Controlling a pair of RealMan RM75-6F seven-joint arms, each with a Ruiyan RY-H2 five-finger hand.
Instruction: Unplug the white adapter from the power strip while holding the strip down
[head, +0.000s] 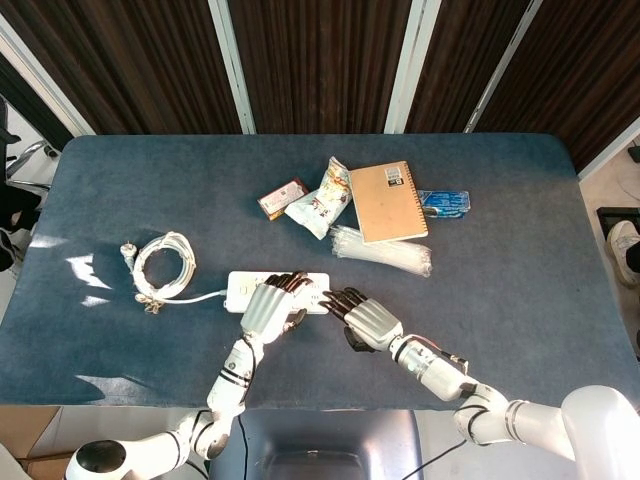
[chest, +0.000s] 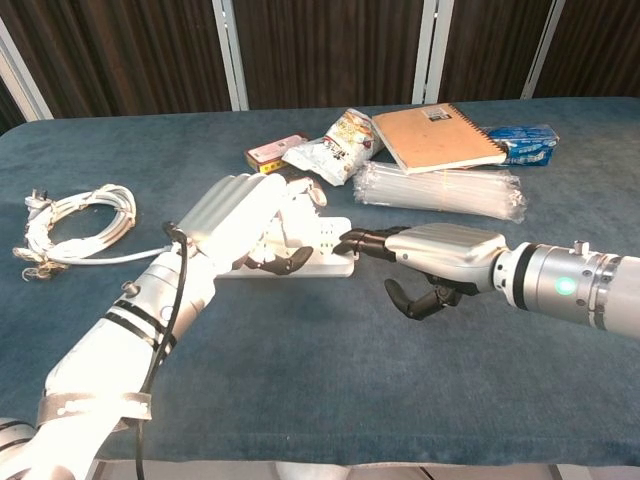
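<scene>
The white power strip (head: 240, 291) (chest: 332, 243) lies at the table's front centre, its cord running left to a coiled cable (head: 165, 265) (chest: 80, 215). My left hand (head: 268, 305) (chest: 235, 215) lies over the strip's middle, fingers draped across and thumb curled at the near side. It grips a raised white block that looks like the white adapter (chest: 292, 222), mostly hidden under the palm. My right hand (head: 362, 316) (chest: 440, 255) reaches in from the right, holding nothing. Its fingertips (chest: 350, 241) touch the strip's right end and its thumb curls below.
Behind the strip lie a clear pack of straws (head: 380, 250) (chest: 440, 187), a brown notebook (head: 388, 200) (chest: 435, 137), a snack bag (head: 322, 200) (chest: 335, 140), a small red box (head: 283, 197) (chest: 275, 152) and a blue packet (head: 443, 202) (chest: 520, 142).
</scene>
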